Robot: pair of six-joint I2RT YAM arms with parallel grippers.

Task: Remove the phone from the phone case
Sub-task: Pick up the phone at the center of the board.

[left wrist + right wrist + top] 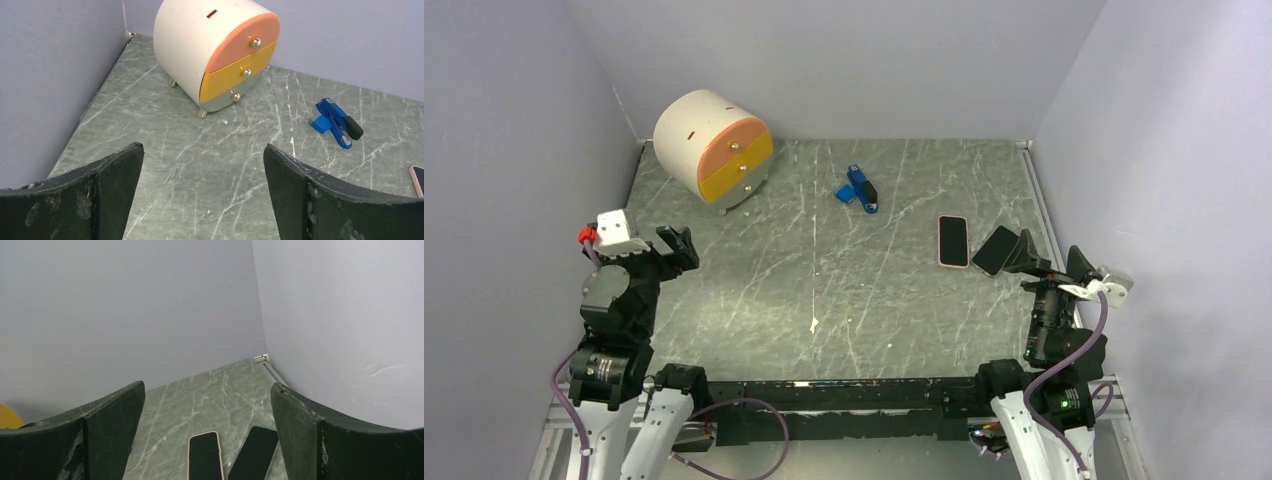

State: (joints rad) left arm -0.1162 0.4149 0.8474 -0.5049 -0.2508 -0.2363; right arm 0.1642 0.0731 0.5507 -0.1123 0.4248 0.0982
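Note:
A phone with a dark screen in a pink case (953, 241) lies flat on the green marble table at the right. It also shows in the right wrist view (204, 455), and its corner shows in the left wrist view (417, 180). A bare black slab (994, 250) lies tilted beside it on the right, also in the right wrist view (255, 452); I cannot tell if it is a phone or a case. My right gripper (1052, 258) (207, 389) is open and empty, just near and right of both. My left gripper (679, 247) (203, 147) is open and empty at the far left.
A white round mini drawer chest (714, 145) (220, 50) with orange, yellow and grey drawers stands at the back left. A blue and black clip tool (861, 188) (336, 121) lies at the back middle. Grey walls close in the table on three sides.

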